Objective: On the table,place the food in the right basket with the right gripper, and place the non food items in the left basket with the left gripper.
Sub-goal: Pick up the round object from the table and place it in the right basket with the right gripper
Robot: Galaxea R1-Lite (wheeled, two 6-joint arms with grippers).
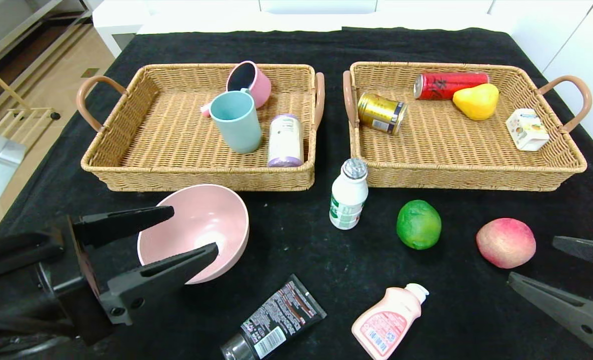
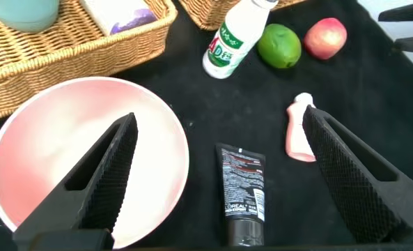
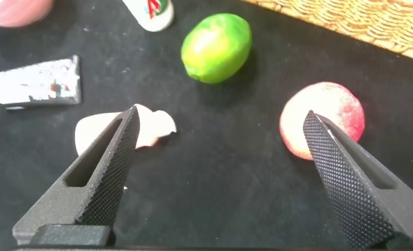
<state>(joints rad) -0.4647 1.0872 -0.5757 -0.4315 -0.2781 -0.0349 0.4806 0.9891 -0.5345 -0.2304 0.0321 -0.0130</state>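
Left pincer [image 1: 191, 232] spread wide over the pink bowl [image 1: 196, 230], set to straddle its rim. Right pincer [image 1: 531, 265] spread, empty, just beside the peach [image 1: 505, 242]. Both lie on the bench [image 1: 301, 240], outside the baskets.

Head camera high above the near edge of the surface [image 1: 296, 240], facing forward and down across both baskets, left wrist camera low and close over the near left part, right wrist camera close over the near right, all three sharing the lime [image 1: 418, 224] and peach [image 1: 505, 242].
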